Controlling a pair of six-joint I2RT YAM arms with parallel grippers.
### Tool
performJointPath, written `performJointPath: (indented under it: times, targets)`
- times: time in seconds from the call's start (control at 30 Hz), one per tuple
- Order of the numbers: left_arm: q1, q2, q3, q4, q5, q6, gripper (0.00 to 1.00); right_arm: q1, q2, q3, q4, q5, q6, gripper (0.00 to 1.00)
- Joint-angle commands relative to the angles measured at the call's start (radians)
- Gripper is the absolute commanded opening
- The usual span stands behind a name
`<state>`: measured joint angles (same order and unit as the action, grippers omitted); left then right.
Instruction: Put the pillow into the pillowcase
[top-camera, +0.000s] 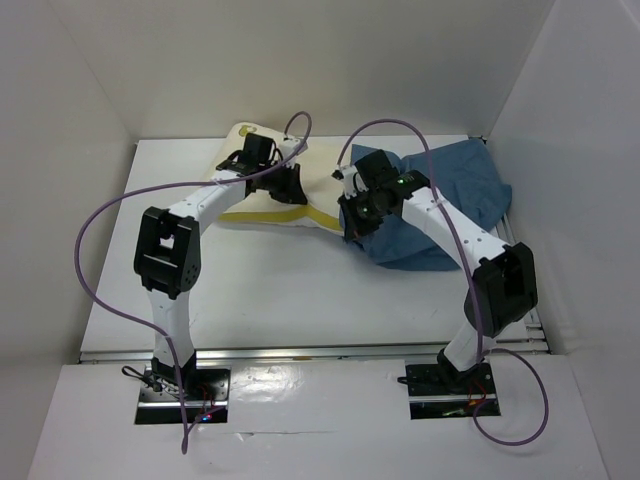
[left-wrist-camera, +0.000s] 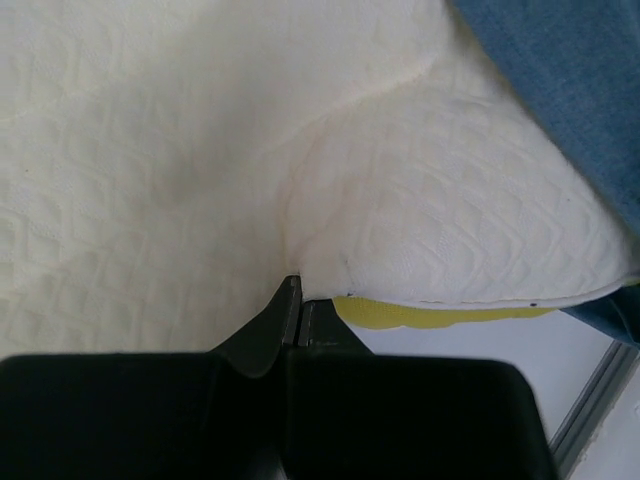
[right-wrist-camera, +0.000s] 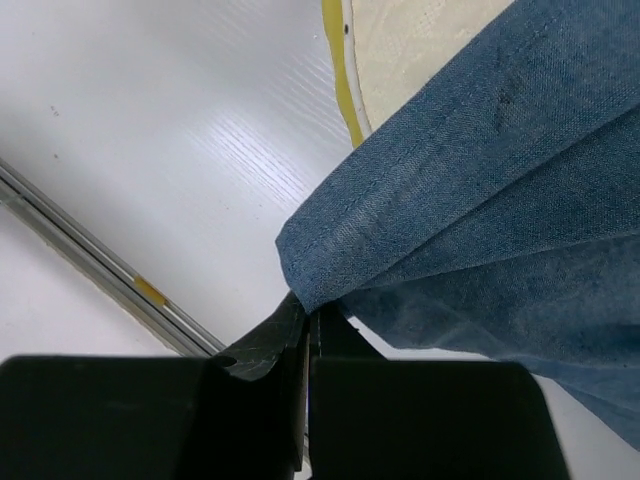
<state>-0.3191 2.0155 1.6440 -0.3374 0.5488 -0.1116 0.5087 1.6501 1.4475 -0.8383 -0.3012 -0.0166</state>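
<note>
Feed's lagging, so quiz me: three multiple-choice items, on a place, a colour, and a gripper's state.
1. In the top view, the pillowcase lies on which side of the pillow? A left; B nearer the arm bases; C right.
2. The band along the pillow's edge is: A yellow; B red; C green.
3. The right gripper is: A open over bare table; B shut on the pillowcase; C shut on the pillow.
Answers: C, the blue cloth spreads right of the cream cushion; A, a yellow strip runs under its edge; B, it pinches the blue hem.
</note>
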Motion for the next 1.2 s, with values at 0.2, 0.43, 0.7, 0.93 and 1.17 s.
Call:
performJointPath:
  times: [0.2,0.43,0.7,0.93,1.17]
  targets:
    - [0.002,-0.121,-0.007,0.080,-0.251,-0.019,0.00,0.005,-0.049,0.200,-0.011,-0.108,0.012,0.00]
    - [0.002,-0.130,-0.046,0.129,-0.300,-0.057,0.00,0.031,-0.029,0.289,-0.065,-0.208,0.021,0.00]
    - [-0.040,-0.150,-0.026,0.140,-0.247,-0.144,0.00,0.063,0.081,0.272,-0.018,-0.265,0.033,0.00]
    - [-0.077,-0.184,-0.016,0.140,-0.225,-0.192,0.00,0.094,0.186,0.360,-0.008,-0.311,0.033,0.00]
    - [-0.095,-0.294,-0.183,0.109,-0.135,-0.214,0.00,0.103,0.208,0.421,0.021,-0.237,0.033,0.00]
